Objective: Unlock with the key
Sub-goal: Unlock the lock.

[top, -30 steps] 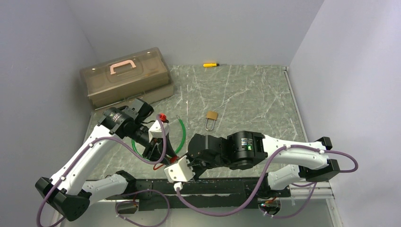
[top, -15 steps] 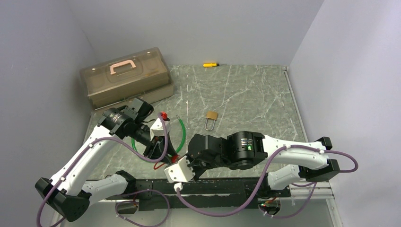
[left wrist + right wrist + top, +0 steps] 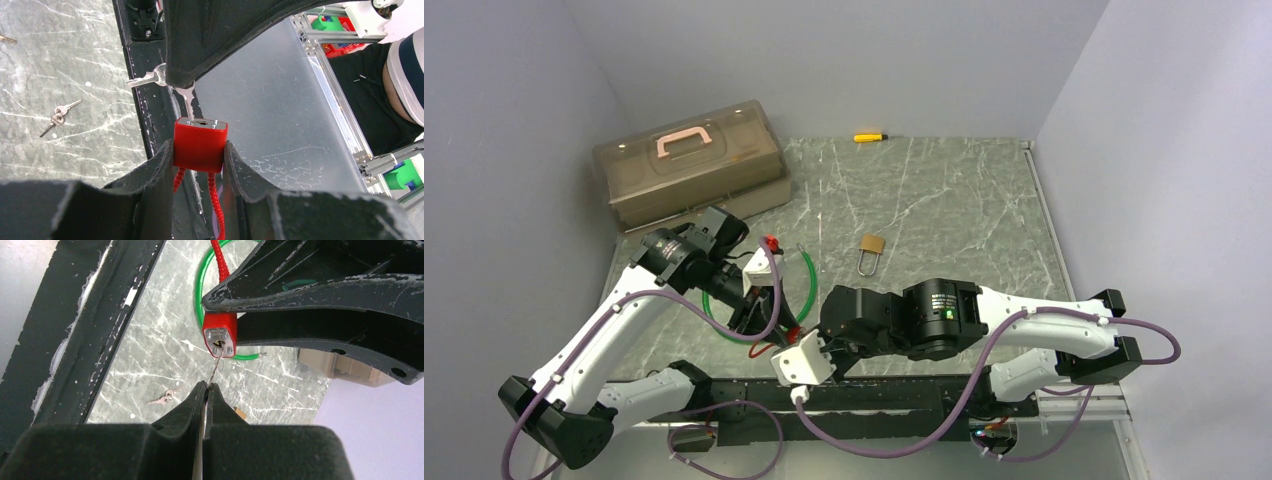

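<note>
A small red padlock point(image 3: 200, 142) with a red cable shackle point(image 3: 216, 205) is clamped between the fingers of my left gripper point(image 3: 198, 149), keyhole face towards the right gripper. My right gripper point(image 3: 206, 386) is shut on a silver key point(image 3: 215, 367). The key's tip meets the keyhole of the red padlock point(image 3: 220, 337); I cannot tell how deep it sits. A second key point(image 3: 145, 78) hangs from the same ring beside the right fingers point(image 3: 220, 40). In the top view the two grippers meet near the table's front edge around the red padlock point(image 3: 796, 332).
A brass padlock point(image 3: 871, 245) lies mid-table. A green cable loop point(image 3: 809, 275) lies behind the left gripper. Spare keys point(image 3: 162, 397) rest on the marble. A tan toolbox point(image 3: 689, 160) stands back left, a yellow screwdriver point(image 3: 869, 137) by the back wall.
The left gripper has edged slightly, bringing the red padlock a little closer to the right gripper. The right arm has stayed still with the key.
</note>
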### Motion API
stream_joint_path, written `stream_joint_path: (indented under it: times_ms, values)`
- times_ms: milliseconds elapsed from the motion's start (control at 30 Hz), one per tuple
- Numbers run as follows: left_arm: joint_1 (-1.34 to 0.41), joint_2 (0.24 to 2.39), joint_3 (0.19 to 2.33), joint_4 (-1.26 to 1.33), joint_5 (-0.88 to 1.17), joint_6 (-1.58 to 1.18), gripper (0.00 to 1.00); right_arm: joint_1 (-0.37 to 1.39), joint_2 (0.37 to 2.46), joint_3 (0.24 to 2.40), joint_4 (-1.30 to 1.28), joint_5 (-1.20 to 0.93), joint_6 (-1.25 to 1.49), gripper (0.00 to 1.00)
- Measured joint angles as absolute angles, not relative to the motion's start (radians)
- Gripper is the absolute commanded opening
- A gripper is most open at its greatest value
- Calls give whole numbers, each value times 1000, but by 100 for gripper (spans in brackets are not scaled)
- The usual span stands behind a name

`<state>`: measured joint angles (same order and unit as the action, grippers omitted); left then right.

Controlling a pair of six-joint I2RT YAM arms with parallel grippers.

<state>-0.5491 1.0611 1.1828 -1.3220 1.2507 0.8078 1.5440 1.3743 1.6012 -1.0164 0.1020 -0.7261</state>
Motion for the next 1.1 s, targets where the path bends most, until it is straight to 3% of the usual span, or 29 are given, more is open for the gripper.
stream_joint_path:
  times_ms: [1100]
  values:
    - [-548,1055,1171,-1258,1175,664,0,1575,1408,1604,-1018,154,-733,0]
